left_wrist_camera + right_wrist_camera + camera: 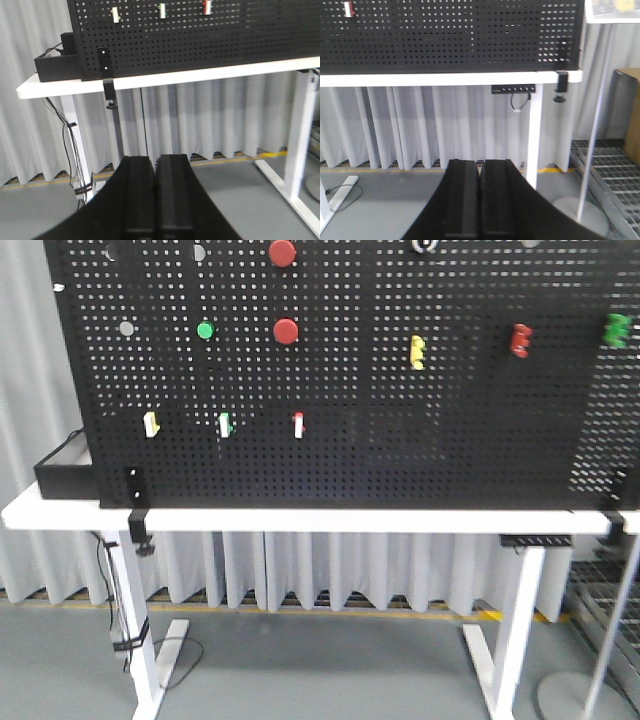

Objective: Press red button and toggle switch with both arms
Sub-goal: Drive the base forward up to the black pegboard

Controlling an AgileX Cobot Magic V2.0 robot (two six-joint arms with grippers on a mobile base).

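Note:
On the black pegboard (400,450), the front view shows a round red button (286,331), and a second red button (283,252) right above it. The toggle switch (151,424), small and white with a yellow mark, sits low on the board's left; the left wrist view has the toggle switch (115,14) at its top edge. My left gripper (155,161) is shut and empty, low in front of the table and well below the board. My right gripper (480,163) is also shut and empty, below the board's right part. Neither arm appears in the front view.
A green-marked switch (225,424) and a red-marked switch (298,424) sit right of the toggle switch. The board also carries a green button (205,330) and yellow (417,351), red (521,339) and green (616,330) knobs. It stands on a white table (300,520) with a black box (60,475).

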